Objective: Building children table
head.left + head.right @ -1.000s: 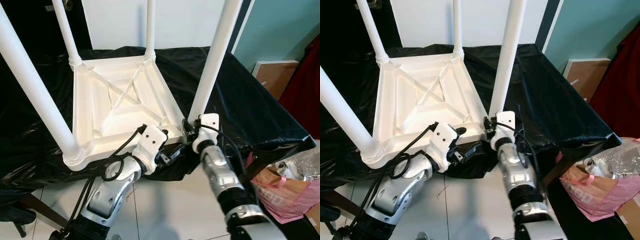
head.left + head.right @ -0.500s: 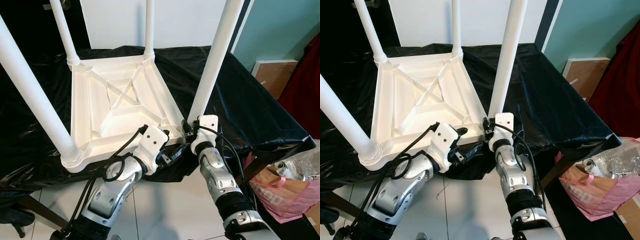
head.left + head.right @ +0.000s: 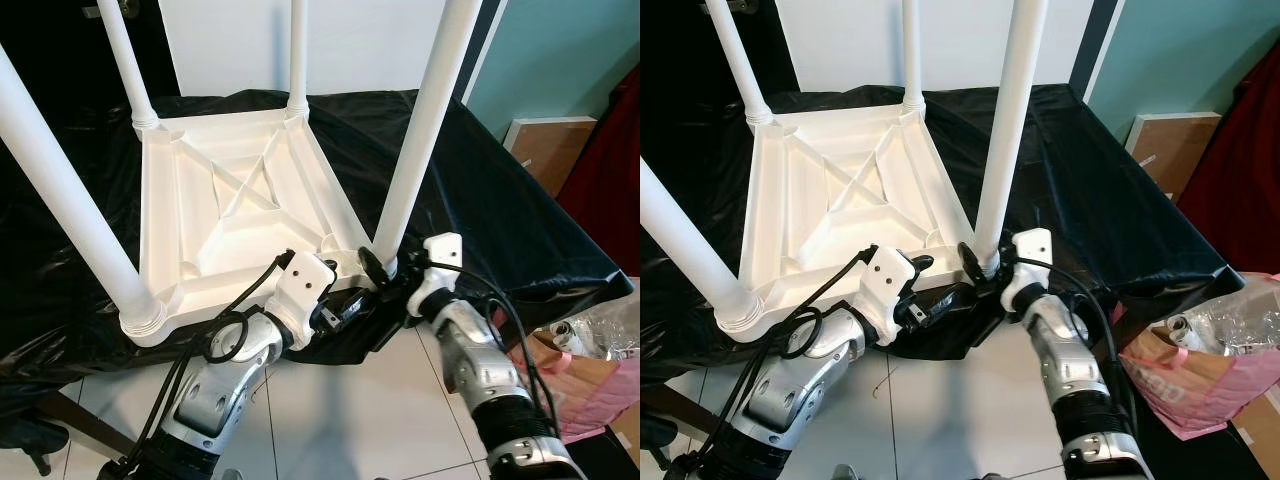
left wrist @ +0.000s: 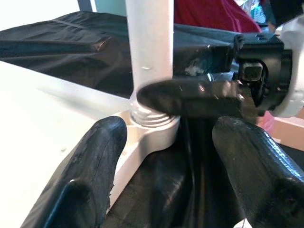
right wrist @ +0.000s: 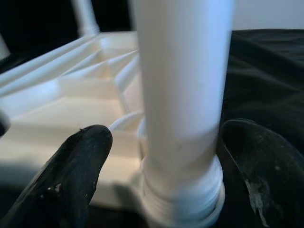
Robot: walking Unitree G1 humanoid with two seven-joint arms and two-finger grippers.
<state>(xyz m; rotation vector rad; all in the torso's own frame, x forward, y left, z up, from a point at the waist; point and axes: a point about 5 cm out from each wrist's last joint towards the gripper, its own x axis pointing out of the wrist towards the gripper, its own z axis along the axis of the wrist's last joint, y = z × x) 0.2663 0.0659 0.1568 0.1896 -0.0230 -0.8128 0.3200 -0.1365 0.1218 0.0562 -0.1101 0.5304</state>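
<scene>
Black-draped desk (image 3: 520, 230) carries the children table (image 3: 240, 215) upside down, legs up. I've got right tool (image 3: 385, 272) spread around near-right leg (image 3: 420, 130) base w/o clamping, prob. to twist it home; left tool (image 3: 345, 312) open by that corner, empty.

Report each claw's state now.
Left claw: open, by the upturned white plastic table's near corner.
Right claw: open, straddling the near white table leg.
</scene>
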